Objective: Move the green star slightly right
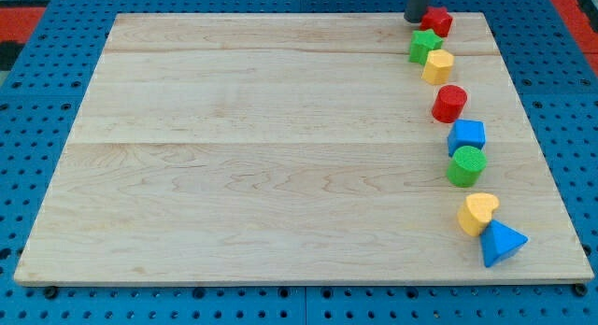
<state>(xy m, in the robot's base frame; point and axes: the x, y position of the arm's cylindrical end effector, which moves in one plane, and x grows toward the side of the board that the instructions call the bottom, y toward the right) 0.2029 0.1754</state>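
The green star [423, 45] lies near the view's top right on the wooden board [262, 148]. A red block [437, 22] touches it from above right and a yellow hexagon-like block [437, 66] touches it from below right. My tip [414, 19] stands at the board's top edge, just above the green star and left of the red block.
Below these, down the view's right side, lie a red cylinder [449, 103], a blue cube [467, 136], a green cylinder [465, 166], a yellow heart [477, 213] and a blue triangle [501, 243]. A blue pegboard surrounds the board.
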